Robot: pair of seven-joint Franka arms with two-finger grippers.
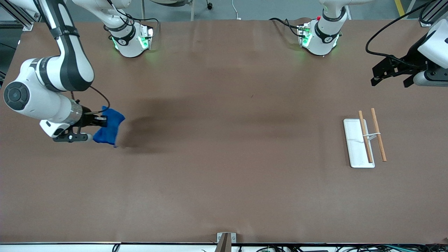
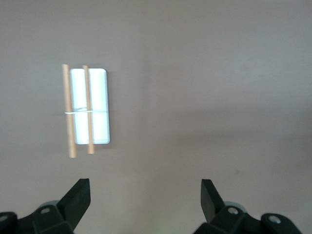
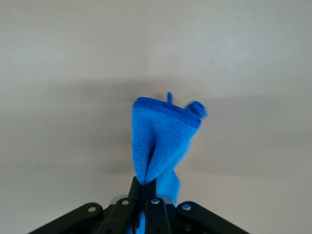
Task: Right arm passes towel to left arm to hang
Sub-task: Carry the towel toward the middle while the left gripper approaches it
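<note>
While the right gripper (image 1: 103, 121) is clenching the towel (image 1: 109, 130) above bare table (image 1: 224, 175), the left gripper (image 1: 388, 76) is waiting, fingers spread, near the rack (image 1: 358, 142).

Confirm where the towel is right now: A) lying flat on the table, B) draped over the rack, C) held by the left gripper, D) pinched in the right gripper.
D: the right gripper is shut on the bunched towel, while the left gripper is open and empty.
</note>
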